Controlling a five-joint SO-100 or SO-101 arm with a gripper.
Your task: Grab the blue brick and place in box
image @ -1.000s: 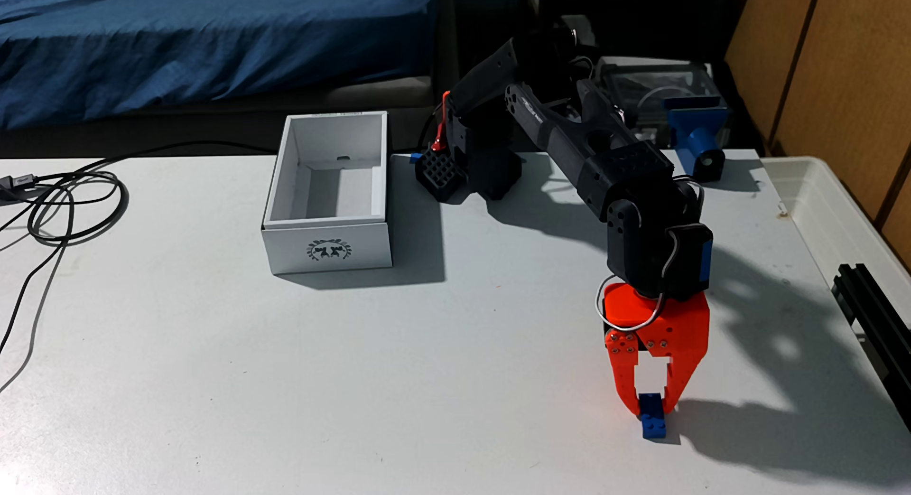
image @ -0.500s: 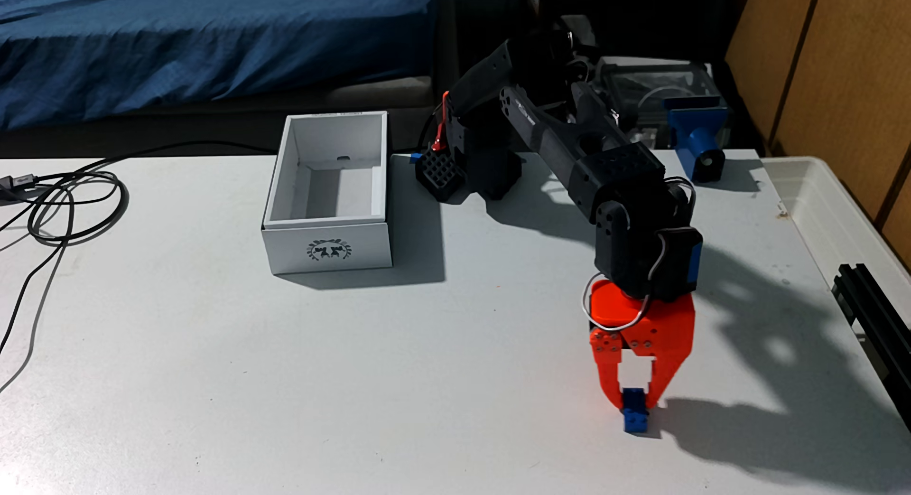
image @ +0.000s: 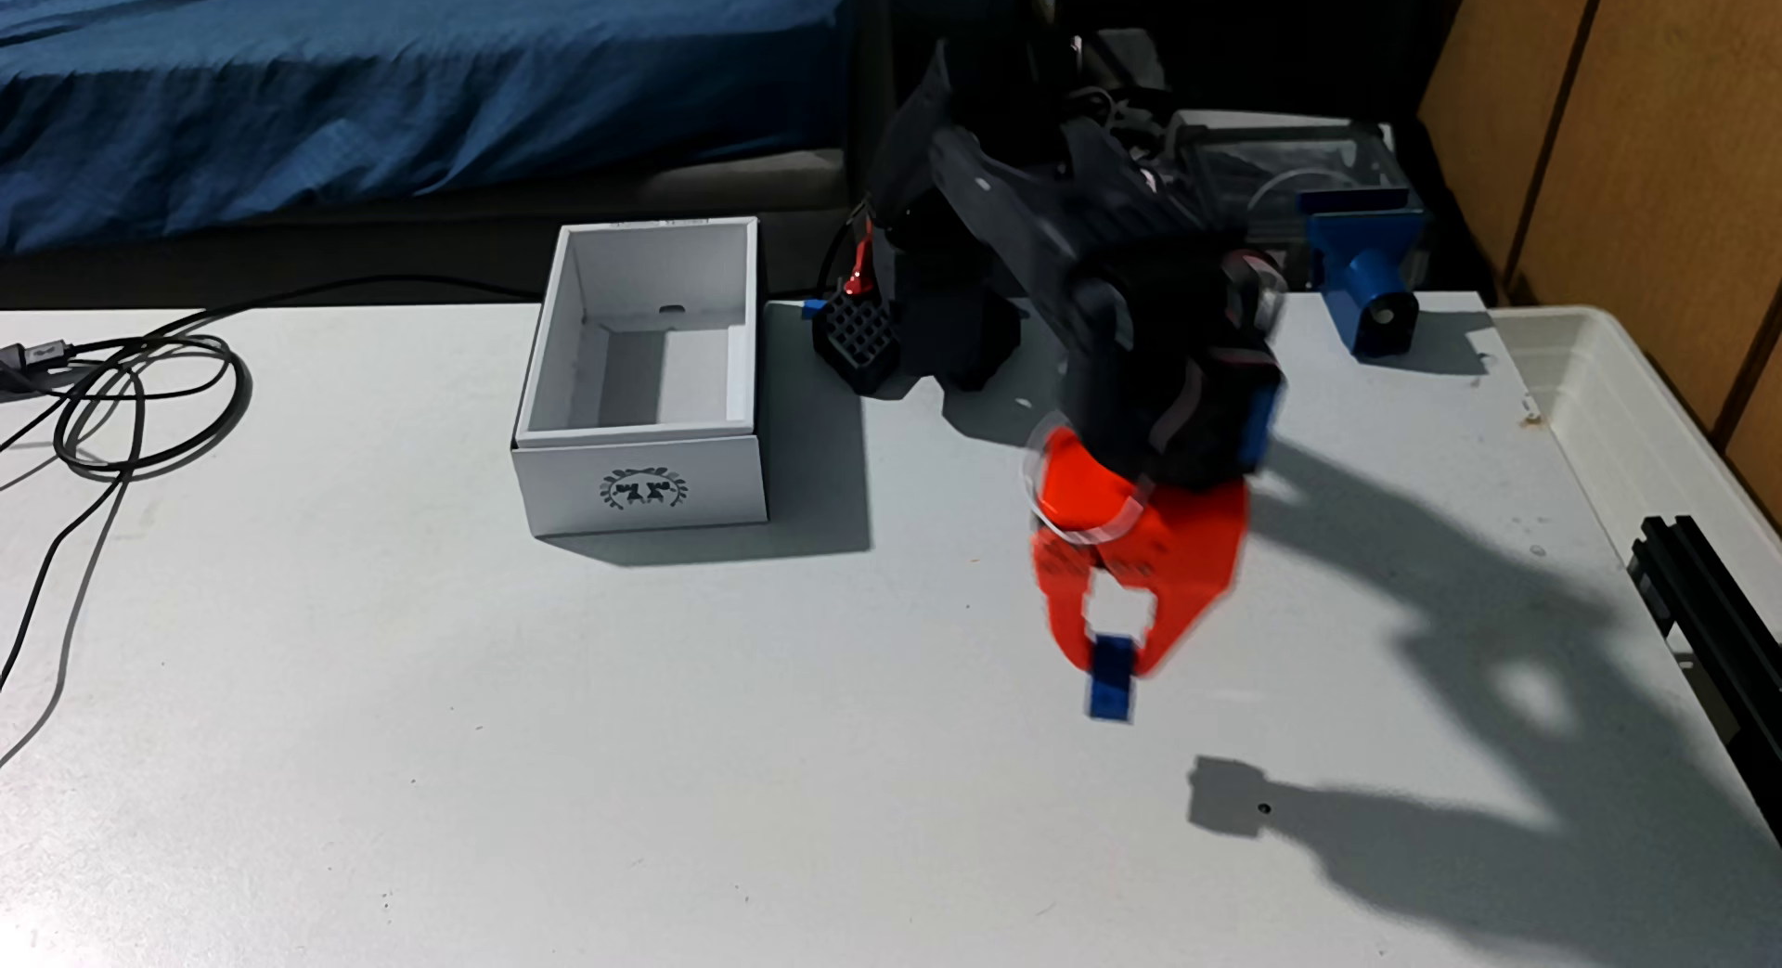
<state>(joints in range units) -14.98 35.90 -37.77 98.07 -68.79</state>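
The orange claw (image: pixel 1112 658) is squeezed tight on the blue brick (image: pixel 1111 684) and holds it up in the air above the table (image: pixel 482 737), well to the right of the white box (image: pixel 640 491).

claw (image: pixel 1111 667) gripping blue brick (image: pixel 1110 687) above table (image: pixel 482 737), box (image: pixel 640 486) w/ open top

White counter (image: pixel 482 785), lit hard, long shadows on its right side.
Resting on it: an open white box (image: pixel 640 491) with a dark emblem on its near short side, toward the back; looped dark cables (image: pixel 145 399) at the left edge; the arm's black base (image: pixel 950 337); a blue plastic mount (image: pixel 1369 293) back right.
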